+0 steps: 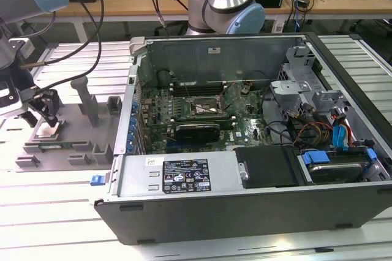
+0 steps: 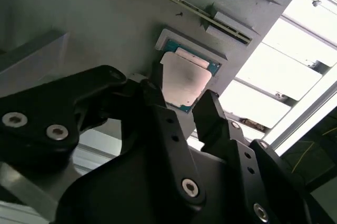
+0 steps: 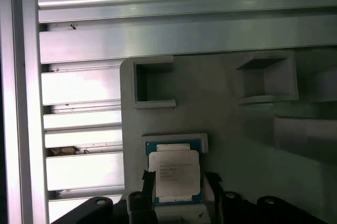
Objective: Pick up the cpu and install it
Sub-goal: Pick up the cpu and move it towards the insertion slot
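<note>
**Tool.** I find the tool (image 2: 181, 98) partly open over the cpu (image 3: 175, 174). In both wrist views one finger (image 2: 152, 98) stands near one edge and its mate near the opposite edge, but the jaws are opening, so I judge the part not gripped.

**Position.** The cpu lies flat, plate up, in its square nest in the grey holder (image 3: 237, 124). The holder sits on the slatted bench (image 1: 61, 212) at the exterior view's left, just outside the computer case (image 1: 184, 178).

**Risks.**
- Any hold would be on thin edges only. A skewed pinch could tip the chip, catch a corner on the nest wall, or let it drop.
- The case wall stands between holder and board, so a low carry could strike it.
- Loose cables (image 1: 98, 22) hang near the arm and could drag.
- A tilted or turned chip could harm the socket contacts.

**Containers.**
- Besides the nest, the holder has two square pockets (image 3: 152, 82), and both look empty.
- The case holds the motherboard (image 1: 245, 123). The metal-framed socket (image 1: 205, 109) sits near the board's middle, with a long black card (image 1: 197, 131) just beside it.
- The socket's centre looks dark, and I cannot tell more.
</note>
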Available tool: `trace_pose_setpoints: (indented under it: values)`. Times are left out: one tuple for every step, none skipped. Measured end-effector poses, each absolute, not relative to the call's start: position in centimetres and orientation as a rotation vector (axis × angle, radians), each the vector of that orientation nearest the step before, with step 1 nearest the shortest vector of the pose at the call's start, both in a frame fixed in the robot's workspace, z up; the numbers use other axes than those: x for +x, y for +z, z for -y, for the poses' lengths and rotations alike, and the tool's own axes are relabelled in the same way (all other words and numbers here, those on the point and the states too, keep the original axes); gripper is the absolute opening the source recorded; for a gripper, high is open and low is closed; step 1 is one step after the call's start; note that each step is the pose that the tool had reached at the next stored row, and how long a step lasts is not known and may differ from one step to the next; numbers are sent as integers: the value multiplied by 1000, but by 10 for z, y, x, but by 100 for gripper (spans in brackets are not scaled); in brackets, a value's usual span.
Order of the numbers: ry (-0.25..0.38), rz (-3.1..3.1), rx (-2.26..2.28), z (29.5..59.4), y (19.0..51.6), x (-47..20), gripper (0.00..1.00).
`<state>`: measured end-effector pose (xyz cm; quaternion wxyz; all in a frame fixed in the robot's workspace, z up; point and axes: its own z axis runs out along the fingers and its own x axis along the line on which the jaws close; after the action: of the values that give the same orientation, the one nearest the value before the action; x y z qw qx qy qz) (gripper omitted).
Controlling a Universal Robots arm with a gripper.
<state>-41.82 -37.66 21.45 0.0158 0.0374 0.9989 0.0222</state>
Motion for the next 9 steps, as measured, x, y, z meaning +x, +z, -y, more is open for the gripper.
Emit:
trace_pose_setpoints:
  values:
    - [69,-3107,116,377,214,-418,54]
    - [69,-3107,116,377,214,-418,60]
    - [69,-3107,116,377,214,-418,60]
    - [69,-3107,116,377,214,-418,66]
    - [69,-3107,116,377,214,-418,66]
    - [70,-3107,103,377,213,-418,66]
    - [70,-3108,86,377,212,-418,66]
    - [70,-3110,45,376,210,-418,66]
    - [71,-3110,16,375,205,-418,66]
